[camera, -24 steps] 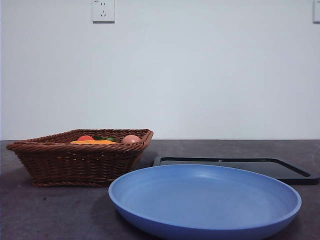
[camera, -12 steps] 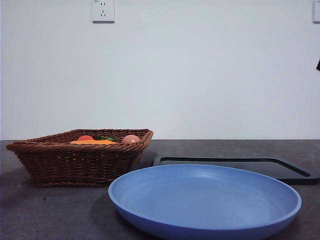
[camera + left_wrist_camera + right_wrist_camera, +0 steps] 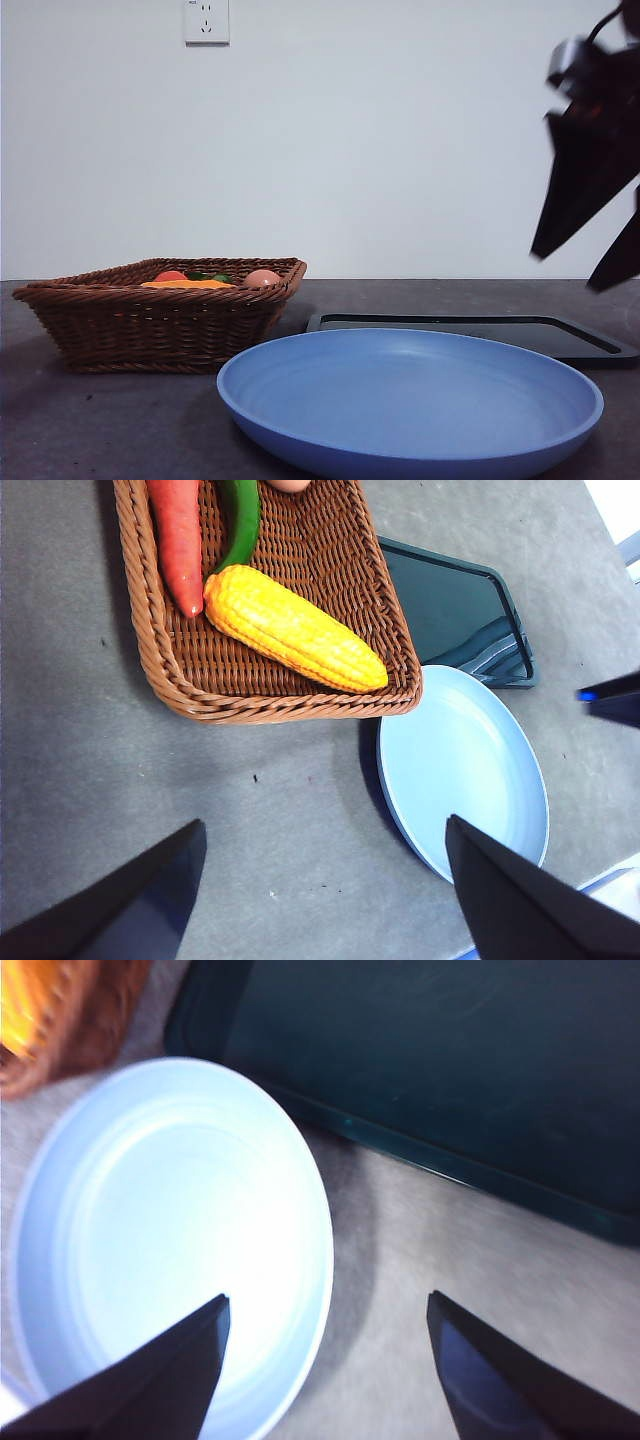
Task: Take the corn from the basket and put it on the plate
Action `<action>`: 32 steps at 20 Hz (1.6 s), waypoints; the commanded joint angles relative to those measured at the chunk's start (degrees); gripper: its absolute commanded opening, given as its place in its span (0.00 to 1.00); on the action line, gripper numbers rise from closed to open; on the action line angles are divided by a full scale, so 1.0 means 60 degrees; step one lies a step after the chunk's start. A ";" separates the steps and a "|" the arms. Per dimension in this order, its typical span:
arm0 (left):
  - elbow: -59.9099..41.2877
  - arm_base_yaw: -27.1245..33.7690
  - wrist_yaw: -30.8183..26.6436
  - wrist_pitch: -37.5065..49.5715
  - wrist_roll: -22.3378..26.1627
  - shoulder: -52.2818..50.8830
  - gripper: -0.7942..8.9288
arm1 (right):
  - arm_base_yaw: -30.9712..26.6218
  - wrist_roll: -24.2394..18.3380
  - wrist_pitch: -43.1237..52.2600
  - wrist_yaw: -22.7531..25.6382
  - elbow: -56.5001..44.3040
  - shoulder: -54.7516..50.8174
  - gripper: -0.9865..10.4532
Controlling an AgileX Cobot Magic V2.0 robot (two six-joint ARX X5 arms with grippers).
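Inside the dark brown woven wicker basket (image 3: 290,600) lies the glossy orange-yellow corn cob (image 3: 293,627), just beside a long red vegetable (image 3: 177,540) and a green one (image 3: 238,525). High above the grey bench (image 3: 150,780), the left hand (image 3: 320,900) hangs empty with its jaws spread wide. At the front view's right edge, the right hand (image 3: 588,255) is in the air above the flat black tray (image 3: 470,332), jaws apart, empty. Nearby sits the round blue plastic plate (image 3: 410,395), bare.
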 commanded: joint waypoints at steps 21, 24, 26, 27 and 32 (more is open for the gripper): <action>0.0248 -0.0131 -0.0066 0.0481 -0.0579 0.0605 0.48 | 0.0729 0.0270 0.1140 0.0055 0.0288 0.2310 0.09; 0.0667 -0.0452 -0.0557 0.0707 -0.0863 0.1344 0.48 | 0.0539 0.0127 0.0583 0.0058 0.0634 0.1730 0.09; 0.0951 -0.0790 -0.1144 0.1111 -0.1392 0.1982 0.48 | 0.0459 0.0073 0.0339 0.0058 0.0838 0.1290 0.09; 0.1137 -0.1031 -0.1413 0.1381 -0.1654 0.2419 0.48 | 0.0415 0.0011 0.0204 0.0058 0.0929 0.1075 0.09; 0.2146 -0.2433 -0.2696 0.2044 -0.2371 0.4670 0.48 | 0.0266 -0.0332 -0.0747 0.0390 0.1151 0.0226 0.09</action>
